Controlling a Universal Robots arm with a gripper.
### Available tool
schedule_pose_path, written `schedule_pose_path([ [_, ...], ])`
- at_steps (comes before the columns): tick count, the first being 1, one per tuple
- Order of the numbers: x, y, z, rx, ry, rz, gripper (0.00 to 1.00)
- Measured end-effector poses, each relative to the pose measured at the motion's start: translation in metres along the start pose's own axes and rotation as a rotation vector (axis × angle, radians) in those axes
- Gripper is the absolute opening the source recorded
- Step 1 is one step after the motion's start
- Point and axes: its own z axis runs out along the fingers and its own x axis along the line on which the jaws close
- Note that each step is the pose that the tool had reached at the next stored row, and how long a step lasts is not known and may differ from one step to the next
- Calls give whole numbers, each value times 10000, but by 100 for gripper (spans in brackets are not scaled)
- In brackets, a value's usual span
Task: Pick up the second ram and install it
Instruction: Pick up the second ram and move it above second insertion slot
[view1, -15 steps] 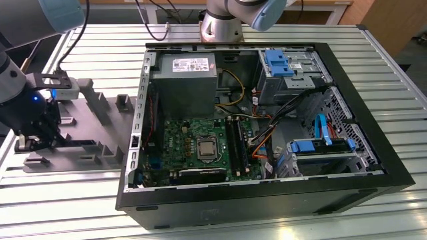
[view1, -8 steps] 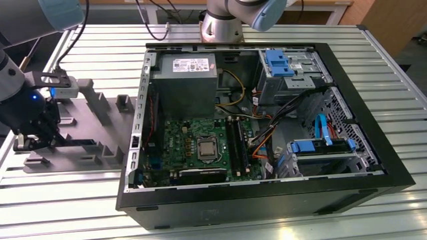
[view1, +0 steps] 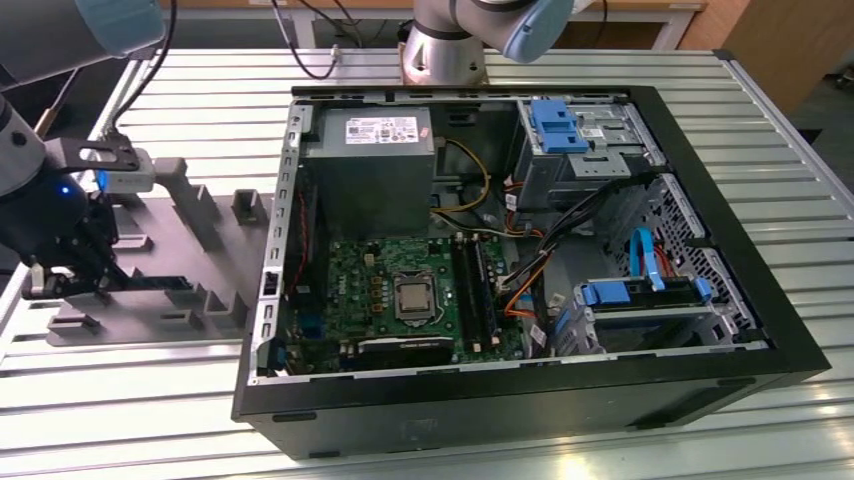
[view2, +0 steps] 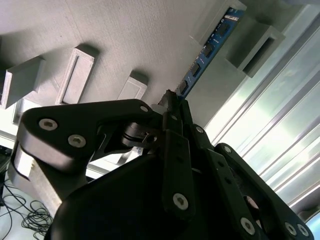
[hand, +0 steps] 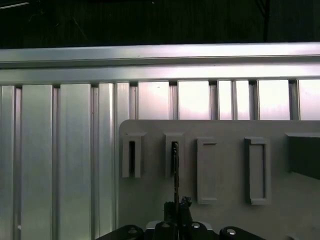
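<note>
Gripper (view1: 64, 283) down over the grey fixture (view1: 160, 250), at the fixture's edge farthest from the open case (view1: 534, 400). In the second wrist view the fingertips (view2: 170, 102) meet on the near end of the ram (view2: 206, 50). It runs away from them as a blue-green strip with small black chips along it, lying across the fixture's face. In the first wrist view it shows edge-on as a thin dark line, its far end at one of the fixture's slotted blocks (hand: 174, 155), with an unfilled block just beside it. Jaws read as closed onto the stick, pinching its two flat faces. Cannot tell whether it has cleared the block or sits in it. Handling, by judgement: very light, so the grip need only be modest. It is stiff along its length but thin, and will flex or crack if levered sideways. The faces are smooth enough to slip under a loose pinch. Chips and the contact edge are the fragile parts, so the board faces near one end suit a hold, as here. An end grip leaves a long unsupported length, so any tilt at the fingers is magnified at the far tip. The motherboard (view1: 360, 290) lies inside the case, beyond the fixture.
</note>
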Motion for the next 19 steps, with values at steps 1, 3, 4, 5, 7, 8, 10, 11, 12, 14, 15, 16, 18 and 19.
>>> schedule_pose_path([
  [1, 0, 0, -7, 0, 0, 0, 14],
  [3, 0, 0, -21, -1, 1, 0, 14],
  [4, 0, 0, -27, 0, 1, 0, 14],
  [5, -1, 0, -33, 0, 0, 0, 14],
  [7, -1, 0, -46, 0, 1, 1, 14],
  [8, -1, 0, -51, 0, 0, 0, 14],
  [10, -1, 0, -62, 0, 1, 0, 14],
  [11, -1, 0, -68, -1, 1, 0, 14],
  [12, -1, 0, -74, 0, 1, 0, 14],
  [14, -1, 1, -88, -1, 1, 0, 14],
  [15, -1, 1, -95, -1, 1, 1, 14],
  [16, -1, 1, -102, 0, 0, 0, 14],
  [18, -1, 1, -119, 0, 1, 0, 14],
  [19, -1, 1, -127, -1, 1, 0, 14],
])
